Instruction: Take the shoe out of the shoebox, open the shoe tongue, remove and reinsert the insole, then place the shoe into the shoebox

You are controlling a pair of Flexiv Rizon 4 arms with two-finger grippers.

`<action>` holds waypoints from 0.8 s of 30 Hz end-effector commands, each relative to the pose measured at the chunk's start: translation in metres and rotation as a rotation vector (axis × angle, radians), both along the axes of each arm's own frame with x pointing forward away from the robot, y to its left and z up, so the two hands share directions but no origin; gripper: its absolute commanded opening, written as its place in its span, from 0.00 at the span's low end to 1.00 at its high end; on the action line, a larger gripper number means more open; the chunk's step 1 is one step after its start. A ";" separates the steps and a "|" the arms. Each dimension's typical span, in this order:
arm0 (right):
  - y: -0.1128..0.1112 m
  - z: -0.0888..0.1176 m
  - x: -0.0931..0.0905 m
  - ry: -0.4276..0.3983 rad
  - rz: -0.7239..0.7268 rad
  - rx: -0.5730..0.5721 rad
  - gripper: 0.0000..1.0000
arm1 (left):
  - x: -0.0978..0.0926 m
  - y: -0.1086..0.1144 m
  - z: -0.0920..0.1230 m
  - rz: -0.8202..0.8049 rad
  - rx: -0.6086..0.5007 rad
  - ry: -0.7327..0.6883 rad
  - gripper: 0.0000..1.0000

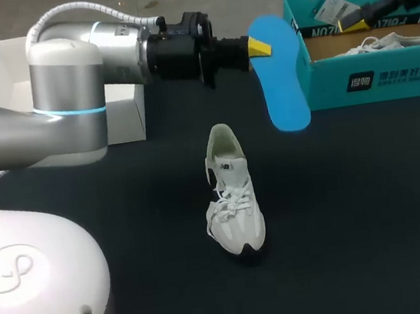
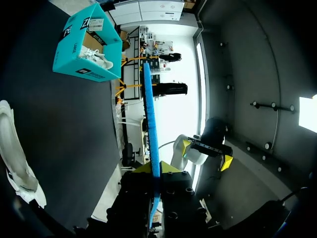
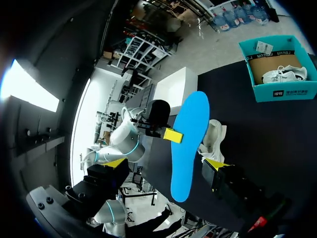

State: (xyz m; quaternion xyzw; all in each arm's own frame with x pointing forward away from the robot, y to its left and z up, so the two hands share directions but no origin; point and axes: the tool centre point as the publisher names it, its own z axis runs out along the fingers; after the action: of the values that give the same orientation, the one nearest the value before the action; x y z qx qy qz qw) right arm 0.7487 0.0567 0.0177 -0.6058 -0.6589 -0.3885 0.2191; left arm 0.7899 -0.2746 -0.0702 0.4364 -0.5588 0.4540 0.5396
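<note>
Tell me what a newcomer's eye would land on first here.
The bright blue insole stands out first, held in the air by the left tool near the teal shoebox. Next is the white shoe, standing alone in the middle of the black table. The open right tool hangs over the box, where a second white shoe lies.

L gripper (image 1: 257,45) clamped, R gripper (image 1: 337,5) spread
</note>
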 end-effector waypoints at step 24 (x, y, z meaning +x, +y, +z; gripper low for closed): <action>0.034 -0.009 -0.021 -0.063 -0.111 -0.698 1.00 | 0.006 -0.010 -0.005 0.013 -0.010 0.052 0.00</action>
State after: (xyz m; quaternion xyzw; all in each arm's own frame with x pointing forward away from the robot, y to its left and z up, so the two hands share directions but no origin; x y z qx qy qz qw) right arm 0.7202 0.0810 0.0112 -0.6576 -0.7213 -0.2171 -0.0146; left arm 0.7966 -0.2806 -0.0744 0.4481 -0.5392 0.4493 0.5537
